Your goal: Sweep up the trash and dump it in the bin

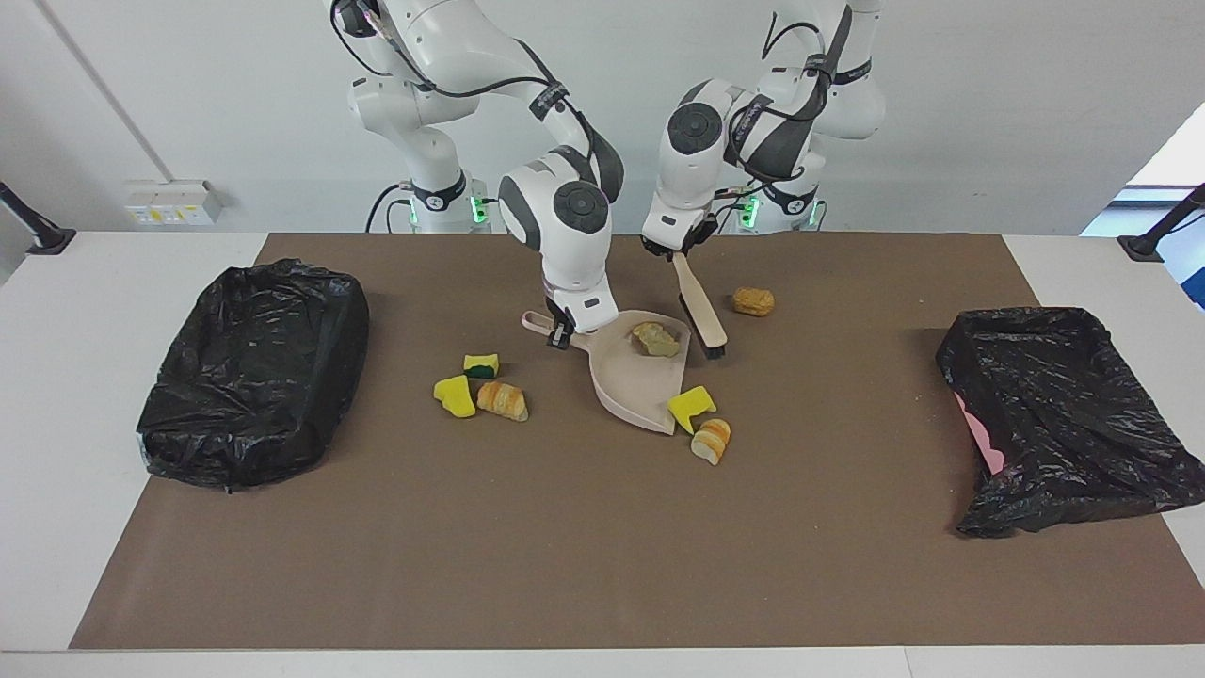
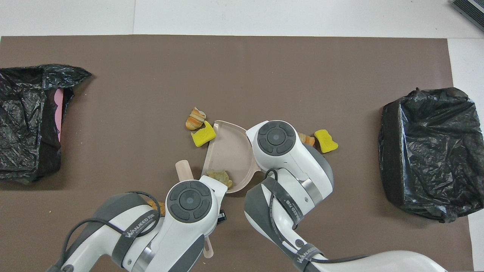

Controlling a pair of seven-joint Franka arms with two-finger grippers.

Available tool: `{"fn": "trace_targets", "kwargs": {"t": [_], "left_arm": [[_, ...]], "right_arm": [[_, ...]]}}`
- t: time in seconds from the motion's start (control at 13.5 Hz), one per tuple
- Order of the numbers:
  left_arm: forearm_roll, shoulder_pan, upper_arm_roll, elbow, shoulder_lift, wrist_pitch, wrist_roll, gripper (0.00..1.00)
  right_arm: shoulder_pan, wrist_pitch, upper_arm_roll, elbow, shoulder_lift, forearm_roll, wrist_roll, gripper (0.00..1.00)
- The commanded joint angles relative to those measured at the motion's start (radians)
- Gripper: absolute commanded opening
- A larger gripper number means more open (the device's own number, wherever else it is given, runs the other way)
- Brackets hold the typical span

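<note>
The right gripper (image 1: 562, 331) is clamped on the handle of the beige plastic dustpan (image 1: 633, 381), which lies flat on the brown mat (image 1: 565, 546) with its open lip pointing toward the left arm's end. The left gripper (image 1: 675, 249) is shut on the handle of the beige brush with black bristles (image 1: 701, 306), held up at a slant over the mat just beside the pan, bristle end low.

Of the trash, one pale beige wad (image 1: 655, 339) sits inside the dustpan, close to its side wall (in the overhead view it shows at the pan's near edge (image 2: 219, 176)). A yellow sponge chunk (image 1: 691, 408) lies right at the corner of the pan's lip, touching it or nearly so, and a golden-brown pastry piece (image 1: 711, 439) lies just beside that, a little farther from the robots. A second brown pastry lump (image 1: 753, 301) lies alone, beside the brush toward the left arm's end. Toward the right arm's end there is a small cluster: a yellow sponge with a green side (image 1: 482, 364), another yellow sponge chunk (image 1: 455, 395) and a striped pastry piece (image 1: 503, 400), the last two touching.

A bin lined with a black plastic bag (image 1: 249, 372) stands at the right arm's end of the table, and a second black-bagged bin (image 1: 1064, 414), with a bit of pink showing, at the left arm's end.
</note>
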Motion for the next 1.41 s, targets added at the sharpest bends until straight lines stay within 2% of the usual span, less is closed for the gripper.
{"fn": "trace_targets", "kwargs": {"t": [0.0, 0.15, 0.44, 0.89, 1.11, 1.33], "left_arm": [[0.004, -0.011, 0.010, -0.014, -0.052, -0.171, -0.117, 0.00], [0.004, -0.003, 0.009, -0.048, -0.083, -0.230, -0.181, 0.00], [0.004, 0.029, 0.009, -0.114, -0.124, -0.239, -0.310, 0.00], [0.002, 0.041, 0.010, -0.192, -0.138, -0.117, -0.416, 0.00], [-0.001, 0.045, 0.009, -0.196, -0.100, -0.028, -0.474, 0.00], [-0.010, 0.045, 0.009, -0.214, -0.098, 0.053, -0.491, 0.00]], "right_arm": [[-0.007, 0.032, 0.006, -0.017, 0.001, -0.004, 0.032, 0.00], [-0.007, 0.035, 0.006, -0.026, 0.002, -0.004, 0.038, 0.00], [-0.007, 0.036, 0.006, -0.028, 0.002, -0.004, 0.046, 0.00], [-0.007, 0.036, 0.006, -0.028, 0.001, -0.004, 0.046, 0.00], [-0.007, 0.032, 0.006, -0.028, 0.001, -0.002, 0.050, 0.00], [-0.007, 0.016, 0.008, -0.036, -0.004, 0.004, 0.122, 0.00]]}}
